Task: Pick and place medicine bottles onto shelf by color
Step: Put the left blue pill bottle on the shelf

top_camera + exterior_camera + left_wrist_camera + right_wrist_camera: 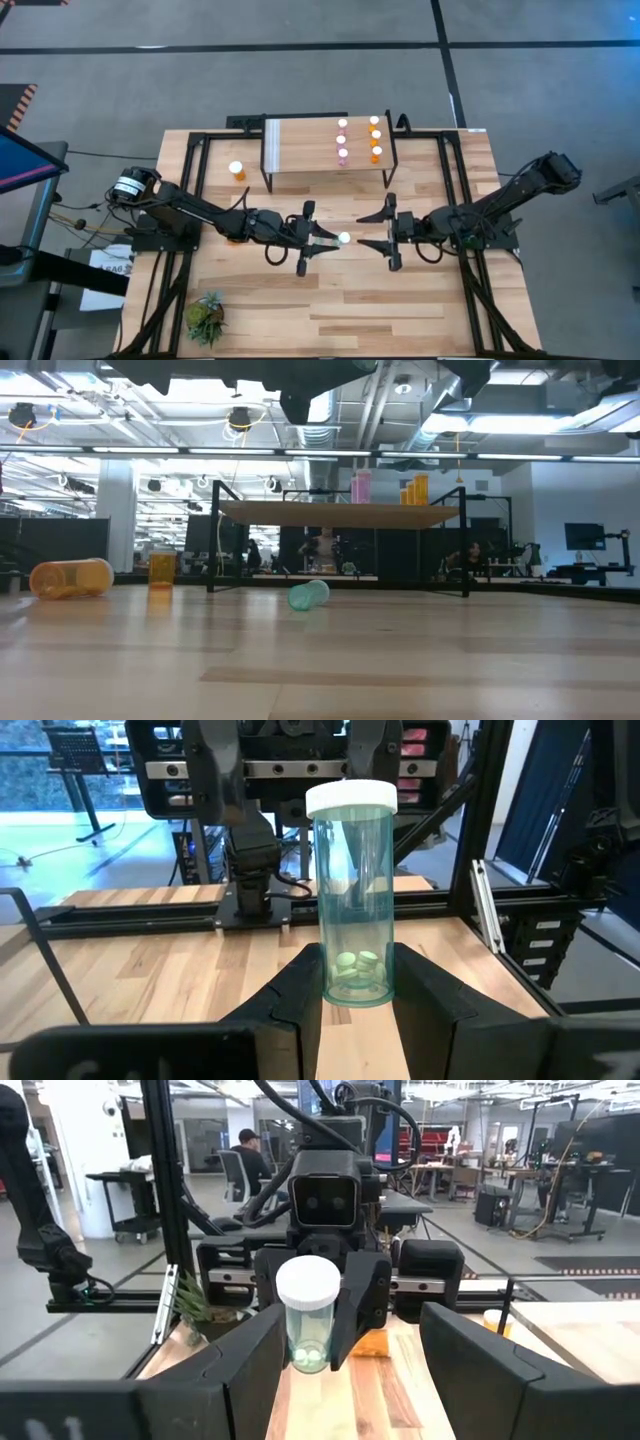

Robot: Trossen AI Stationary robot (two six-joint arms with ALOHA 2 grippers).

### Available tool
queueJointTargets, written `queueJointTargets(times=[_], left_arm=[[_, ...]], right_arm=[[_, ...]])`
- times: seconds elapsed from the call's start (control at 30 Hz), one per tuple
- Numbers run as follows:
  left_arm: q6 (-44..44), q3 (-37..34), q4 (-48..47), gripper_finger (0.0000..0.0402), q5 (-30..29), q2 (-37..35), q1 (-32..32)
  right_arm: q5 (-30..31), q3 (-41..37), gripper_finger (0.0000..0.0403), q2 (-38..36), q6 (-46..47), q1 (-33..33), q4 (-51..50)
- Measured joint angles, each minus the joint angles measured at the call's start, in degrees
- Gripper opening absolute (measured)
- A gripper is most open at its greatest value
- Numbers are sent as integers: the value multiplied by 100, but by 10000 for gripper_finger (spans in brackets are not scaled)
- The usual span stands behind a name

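I see the teal-green bottle (351, 905) pinched between the two fingers of my left gripper (330, 239), white cap pointing away from the wrist and a few pale pills lying inside. It is held above the counter (400, 300), out in the middle, in front of the shelf (310, 145). Directly facing it, just past the cap, is my right gripper (372, 230), its fingers spread wide and holding nothing; the bottle (308, 1315) sits between those fingers in the right wrist view, though I cannot tell whether it has entered the gap. On the shelf beyond both grippers stand the sorted bottles: pink ones (342, 140) in one row, orange ones (375, 138) in the next. Off to the far side of my left arm, an orange bottle (236, 171) stands upright on the counter beside the shelf. A small green plant (206, 316) sits near the counter's front corner, in front of my left arm.
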Motion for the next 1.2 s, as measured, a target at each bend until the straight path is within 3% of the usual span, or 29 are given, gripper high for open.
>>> queueJointTargets(times=[0.27, 0.57, 0.73, 1.2], left_arm=[[-7, 0, -102, 83, 0, 0, -2], [-46, 0, -163, 83, 0, 2, -2], [-66, 0, -191, 83, 0, 2, -2], [-111, 2, -389, 93, 1, 4, -2]], right_arm=[[-10, 25, 256, 0, 131, -58, -71], [-12, 1036, 256, 0, 190, 33, -1983], [-12, 1051, 256, 15, 194, 115, -2008], [-36, 1521, 256, 962, 77, -132, -1929]])
